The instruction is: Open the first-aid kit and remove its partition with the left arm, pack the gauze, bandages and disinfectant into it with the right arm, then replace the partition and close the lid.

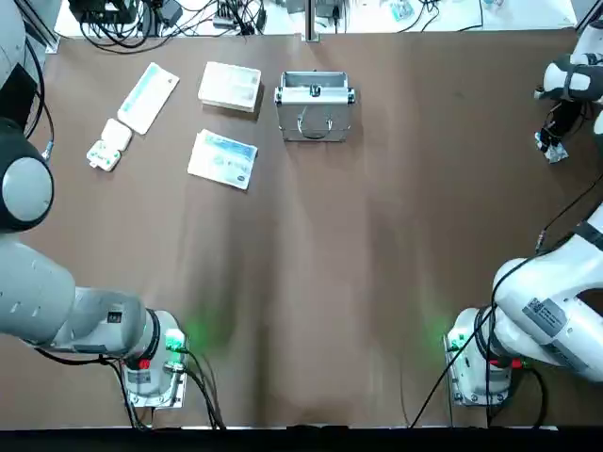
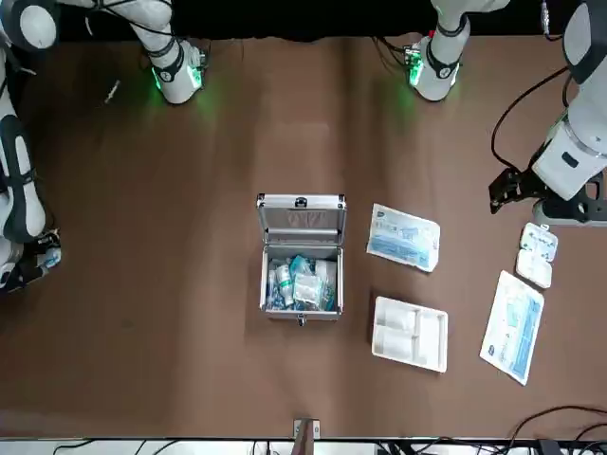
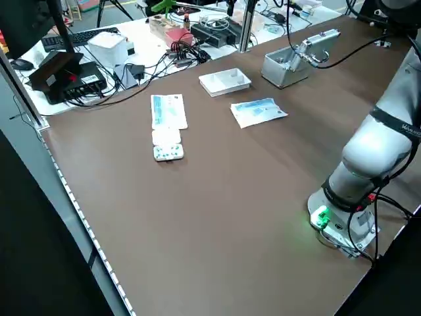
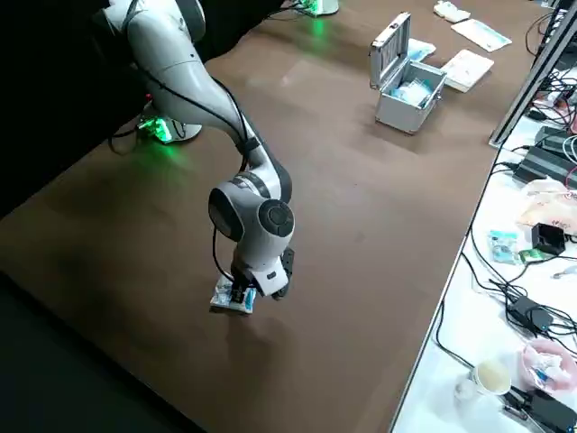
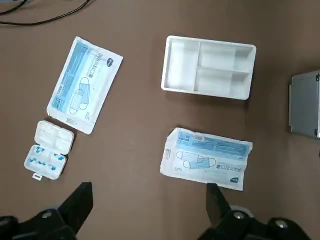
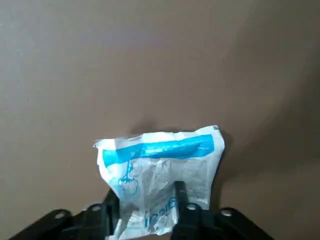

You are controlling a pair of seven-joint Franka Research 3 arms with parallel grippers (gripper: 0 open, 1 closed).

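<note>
Silver, the case (image 2: 301,254) stands open mid-table with its lid (image 2: 302,216) raised and supplies inside, the partition (image 2: 410,332) beside it, while the right gripper (image 6: 147,212) pinches a packet (image 6: 161,175) far right and the left gripper (image 5: 149,205) hovers spread.

No lettering, number or brand can be read for certain anywhere. The two flat white packets (image 5: 206,158) (image 5: 83,84) on the tabletop (image 1: 377,235) near its far left corner carry blue printed lines and outline drawings, but the characters are too small to make out. The small packet (image 6: 159,175) at the tabletop's right edge bears a blue band and rows of blue characters, illegible. A label on the right arm's (image 1: 546,315) casing shows dark print, also unreadable.
</note>
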